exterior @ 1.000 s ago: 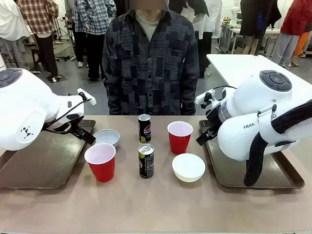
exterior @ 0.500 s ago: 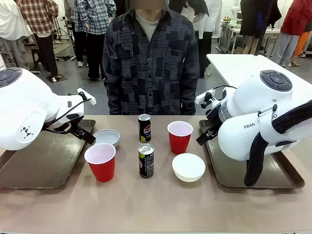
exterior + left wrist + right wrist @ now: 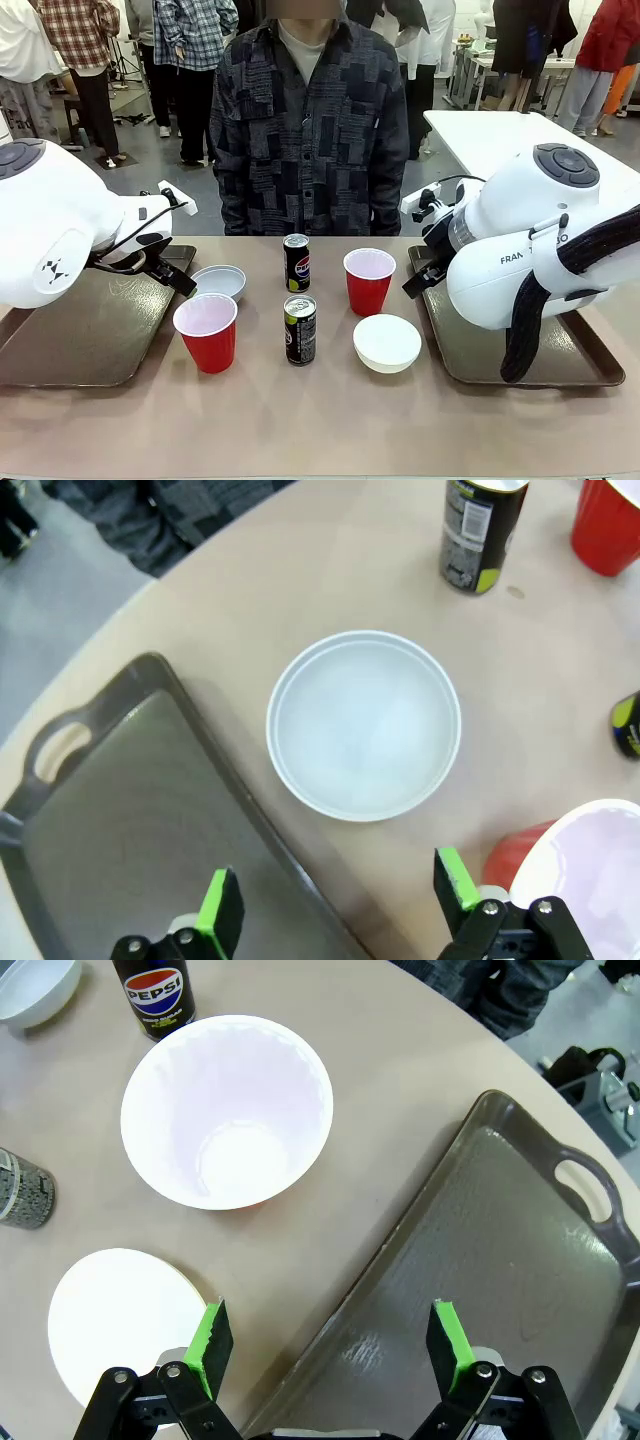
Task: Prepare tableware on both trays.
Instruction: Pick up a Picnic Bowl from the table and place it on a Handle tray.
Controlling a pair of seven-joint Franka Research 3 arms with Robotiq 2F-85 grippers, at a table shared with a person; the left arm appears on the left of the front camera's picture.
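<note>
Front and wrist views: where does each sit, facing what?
Front: between white left arm and right arm, both showing; faces the person across the beige table.
Left wrist: down on small round white bowl beside dark brown plastic tray; open left fingers below.
Right wrist: down on red plastic cup, second tray; open right fingers.
Shared: that bowl, top-left in right wrist.
</note>
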